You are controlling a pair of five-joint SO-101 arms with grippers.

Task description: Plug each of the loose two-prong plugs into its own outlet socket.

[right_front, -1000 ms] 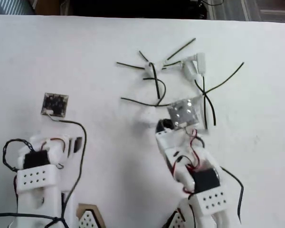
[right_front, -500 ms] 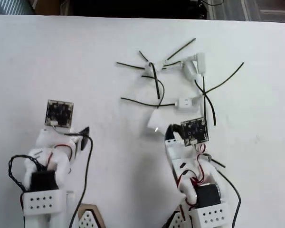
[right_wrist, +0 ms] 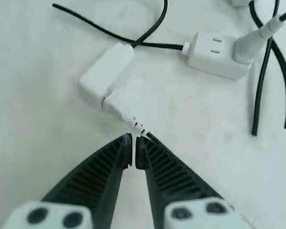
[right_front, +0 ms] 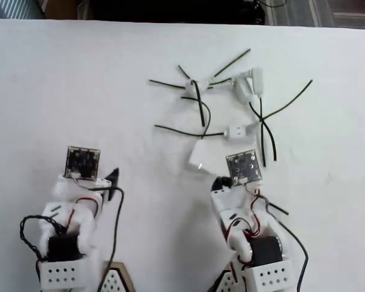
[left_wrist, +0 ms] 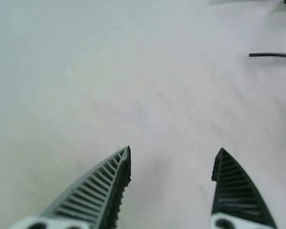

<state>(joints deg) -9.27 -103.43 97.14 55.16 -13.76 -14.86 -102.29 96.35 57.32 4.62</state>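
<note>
From above, two arms stand at the near edge of a white table (right_front: 109,73): the left arm (right_front: 64,228) over bare surface, the right arm (right_front: 252,234) close to the wiring. One socket (right_front: 202,155), a flat white plastic block with a plug in its near end, lies just beyond the right arm's front end. Another socket (right_front: 237,131), a small white box, sits near it on the far side. Two more clusters of white pieces (right_front: 191,89) lie farther back (which are plugs and which are sockets I cannot tell). Thin black cords (right_front: 201,109) run from all of them and cross one another, several over the table to the second socket's right.

In the left wrist view, the left tool (left_wrist: 175,150) is spread wide, its two ribbed, pointed fingers (left_wrist: 109,181) apart with nothing between them, over bare table. One black cord end (left_wrist: 271,56) lies well off.

In the right wrist view, the right tool (right_wrist: 133,140) is pressed almost together, a mere sliver between its ribbed fingers, pinching nothing. A joined socket and plug (right_wrist: 107,74) lie just ahead of the tips, a black cord leaving the socket's far end. Beyond them is the other socket (right_wrist: 214,53), two slots in its face, a white plug with a black cord in its end; two black cords pass beside it.
</note>
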